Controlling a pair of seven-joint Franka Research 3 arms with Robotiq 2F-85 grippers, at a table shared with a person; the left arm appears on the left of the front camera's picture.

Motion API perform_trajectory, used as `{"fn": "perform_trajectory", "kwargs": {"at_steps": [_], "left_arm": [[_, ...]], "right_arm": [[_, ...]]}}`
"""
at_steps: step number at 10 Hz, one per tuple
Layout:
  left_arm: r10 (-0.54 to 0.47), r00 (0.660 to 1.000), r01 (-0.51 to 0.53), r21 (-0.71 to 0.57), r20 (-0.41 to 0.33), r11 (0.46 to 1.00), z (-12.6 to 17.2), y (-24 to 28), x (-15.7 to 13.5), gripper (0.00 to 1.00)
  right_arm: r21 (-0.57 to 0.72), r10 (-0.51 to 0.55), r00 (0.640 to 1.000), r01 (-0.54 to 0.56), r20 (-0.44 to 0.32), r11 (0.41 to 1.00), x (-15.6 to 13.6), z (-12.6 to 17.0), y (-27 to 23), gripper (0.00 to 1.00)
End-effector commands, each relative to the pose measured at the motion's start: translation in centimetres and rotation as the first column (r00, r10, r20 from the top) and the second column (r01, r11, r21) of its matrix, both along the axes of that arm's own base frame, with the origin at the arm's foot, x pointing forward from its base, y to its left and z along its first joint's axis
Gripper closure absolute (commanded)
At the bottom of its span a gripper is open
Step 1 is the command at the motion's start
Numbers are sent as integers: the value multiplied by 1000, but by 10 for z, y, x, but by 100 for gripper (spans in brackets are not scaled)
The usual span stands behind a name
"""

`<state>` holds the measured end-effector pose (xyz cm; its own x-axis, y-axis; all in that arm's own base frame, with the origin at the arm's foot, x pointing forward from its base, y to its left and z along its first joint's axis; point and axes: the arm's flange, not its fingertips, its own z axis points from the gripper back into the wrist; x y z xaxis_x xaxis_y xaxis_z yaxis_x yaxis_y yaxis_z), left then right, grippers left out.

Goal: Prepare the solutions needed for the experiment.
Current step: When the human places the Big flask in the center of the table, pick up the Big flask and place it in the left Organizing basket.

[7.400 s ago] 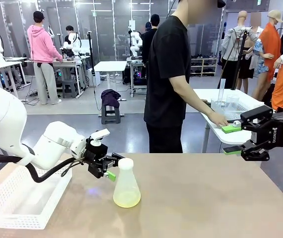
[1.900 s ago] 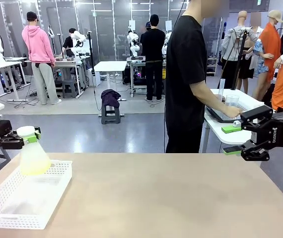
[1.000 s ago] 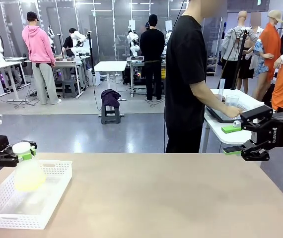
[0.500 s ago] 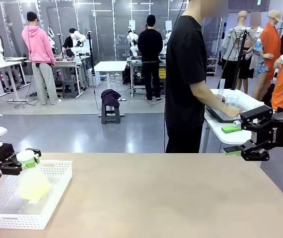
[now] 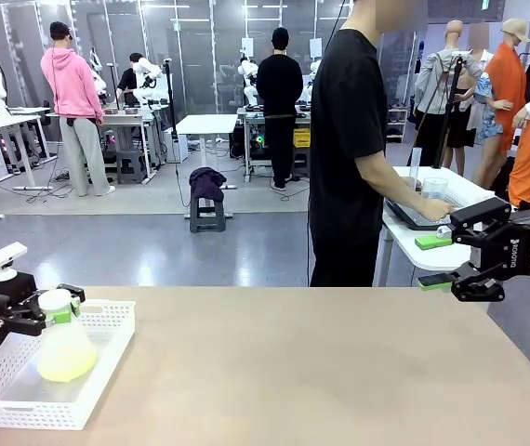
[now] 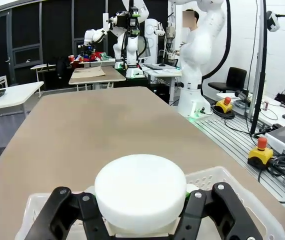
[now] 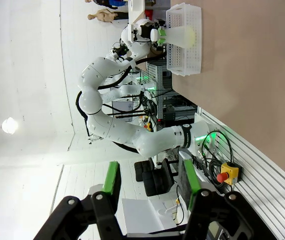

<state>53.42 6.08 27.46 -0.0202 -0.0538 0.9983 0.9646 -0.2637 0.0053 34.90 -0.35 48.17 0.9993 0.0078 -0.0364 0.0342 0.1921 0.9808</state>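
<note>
A conical flask (image 5: 64, 346) with a white stopper holds the solution (image 5: 63, 368), a shallow pale yellow-green layer at its bottom. My left gripper (image 5: 47, 311) is shut on the flask's neck at the table's left end. The flask stands upright with its base low inside the white basket (image 5: 107, 364). In the left wrist view the white stopper (image 6: 140, 192) sits between my black fingers (image 6: 210, 210), over the basket's rim (image 6: 217, 176). My right gripper (image 5: 437, 262) hangs open and holds nothing beyond the table's right end; its green pads (image 7: 111, 179) stand apart. Far off in that view are the flask (image 7: 183, 34) and basket (image 7: 185, 57).
The tan tabletop (image 5: 321, 372) stretches from the basket to the right edge. A person in a black shirt (image 5: 349, 139) stands at the far side, hands on a tray on a white side table (image 5: 432, 209) that also holds glassware.
The left gripper carried the flask from the table's middle to the left end, then lowered it into the basket. In the last half second it shifted slightly right and down. The right gripper stayed still.
</note>
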Motion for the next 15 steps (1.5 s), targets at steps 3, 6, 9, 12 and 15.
{"fn": "perform_trajectory", "kwargs": {"at_steps": [3,6,9,12,15], "left_arm": [[-52,998,52,-1,-28,999,-5,1,2,43],[-60,998,60,11,-27,998,-4,3,1,19],[-31,999,31,29,-26,999,1,12,2,0],[-22,1000,22,13,-14,1000,-5,8,0,0],[-22,1000,22,13,-14,1000,-5,8,0,0]], "right_arm": [[5,3,1000,-3,10,1000,0,1,0,38],[5,3,1000,-3,10,1000,0,1,0,38],[5,3,1000,-3,10,1000,0,1,0,38],[5,3,1000,-3,10,1000,0,1,0,38],[5,3,1000,-3,10,1000,0,1,0,38]]}}
